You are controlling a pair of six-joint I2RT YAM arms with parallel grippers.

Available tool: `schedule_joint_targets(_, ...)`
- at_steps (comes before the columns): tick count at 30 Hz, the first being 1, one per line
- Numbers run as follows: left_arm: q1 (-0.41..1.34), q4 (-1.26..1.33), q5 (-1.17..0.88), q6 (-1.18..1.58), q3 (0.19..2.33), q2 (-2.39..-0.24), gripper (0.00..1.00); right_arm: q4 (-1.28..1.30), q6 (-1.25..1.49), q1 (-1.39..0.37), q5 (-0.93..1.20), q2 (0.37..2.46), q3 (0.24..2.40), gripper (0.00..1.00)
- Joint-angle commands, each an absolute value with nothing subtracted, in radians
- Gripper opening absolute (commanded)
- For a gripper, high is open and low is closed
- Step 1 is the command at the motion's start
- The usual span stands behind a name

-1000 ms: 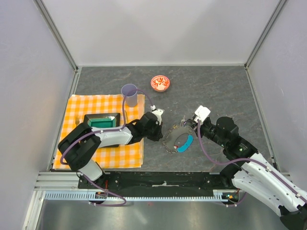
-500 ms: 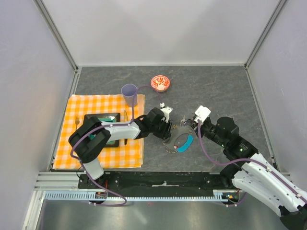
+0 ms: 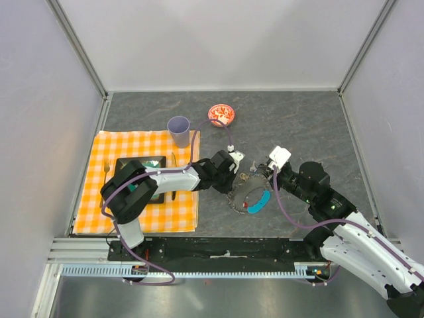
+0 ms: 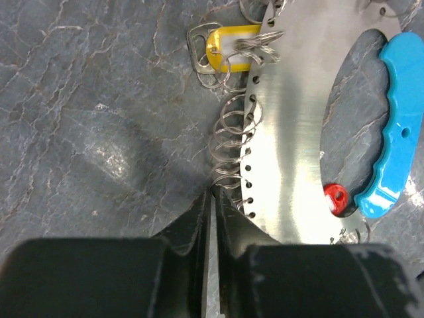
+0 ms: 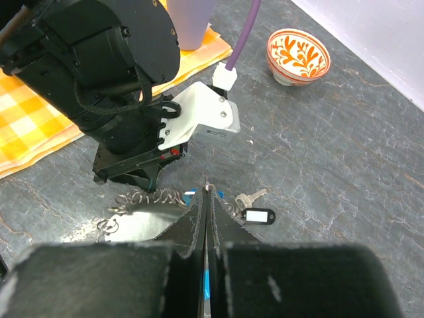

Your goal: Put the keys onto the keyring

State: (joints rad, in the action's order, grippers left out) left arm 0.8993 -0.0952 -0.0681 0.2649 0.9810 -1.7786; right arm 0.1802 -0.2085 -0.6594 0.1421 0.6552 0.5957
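The keyring lies on the table between my arms: a shiny crescent metal plate edged with small wire rings, bearing a blue crescent fob. A yellow-tagged key sits at its top and a red tag by the fob. A silver key with a black-and-white tag lies beside it. My left gripper is shut, its tips touching the rings on the plate's left edge. My right gripper is shut, held well above the keyring's far end.
A red-and-white small bowl stands at the back. A lilac cup stands on the corner of an orange checked cloth, which also holds a black tray and a fork. Grey walls enclose the table.
My left arm has shifted a little to the right, beside the keyring's left side. The keyring has shifted slightly. The right arm has stayed in place.
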Motion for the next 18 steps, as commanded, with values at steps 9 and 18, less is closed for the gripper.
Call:
schedule_joint_targets(9,0.914,-0.249,0.189,0.186,1.084,-1.729,0.02,0.135,-0.198,-0.664,0.155,0.647,0.603,0.0)
schedule_joint_targets(18,0.948,-0.23,0.144,0.189,1.209,-1.819,0.02,0.137,-0.199,-0.663,0.133,0.643,0.601,0.0)
